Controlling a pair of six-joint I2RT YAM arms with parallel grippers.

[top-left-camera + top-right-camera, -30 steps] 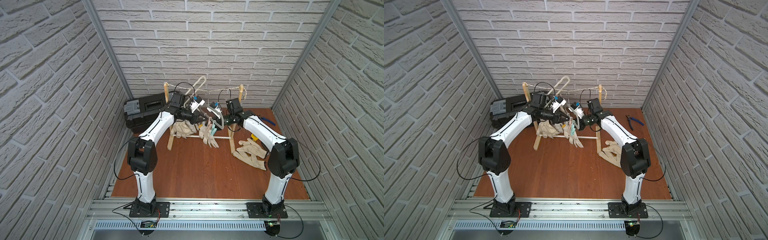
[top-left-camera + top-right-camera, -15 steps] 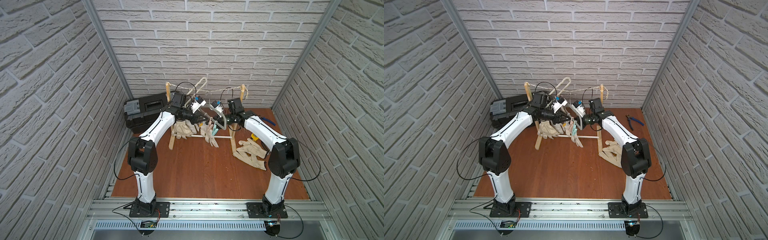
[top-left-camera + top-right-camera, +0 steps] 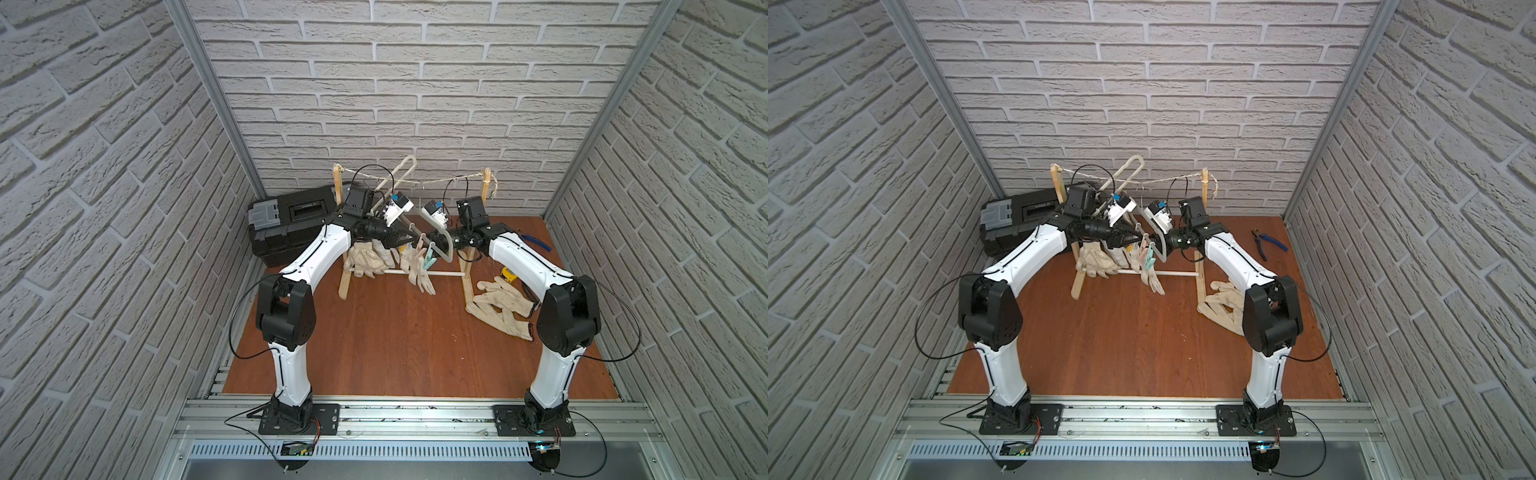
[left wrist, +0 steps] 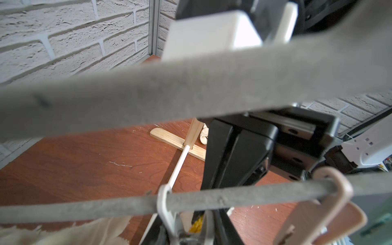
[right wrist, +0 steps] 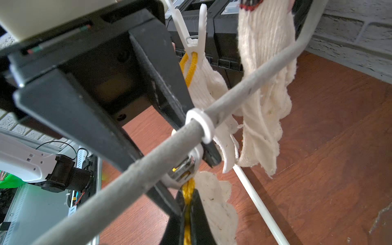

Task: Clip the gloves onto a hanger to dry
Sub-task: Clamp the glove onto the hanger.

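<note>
A grey hanger (image 3: 447, 250) hangs in the wooden rack, and its bar (image 5: 254, 78) crosses both wrist views. Both grippers meet at it. My left gripper (image 3: 417, 240) (image 4: 188, 231) has its fingers partly apart on either side of a white clip (image 5: 183, 168) on the bar and holds it. That clip sits on the yellow cuff (image 5: 188, 188) of an off-white glove (image 5: 214, 207). My right gripper (image 5: 187, 212) (image 3: 433, 240) is shut on that cuff. Other gloves (image 3: 368, 258) (image 5: 265, 63) hang clipped. Loose gloves (image 3: 498, 308) (image 3: 1221, 305) lie on the floor at the right.
The wooden rack (image 3: 344, 266) has a white rod low down and a string across its posts. Pink and green clips (image 3: 428, 261) hang on the hanger. A black toolbox (image 3: 291, 224) stands at the back left. Blue-handled pliers (image 3: 1268, 243) lie at the back right.
My left gripper's jaws have widened a little around the white clip. The hanger and hanging gloves have shifted slightly. The right gripper has stayed shut on the cuff.
</note>
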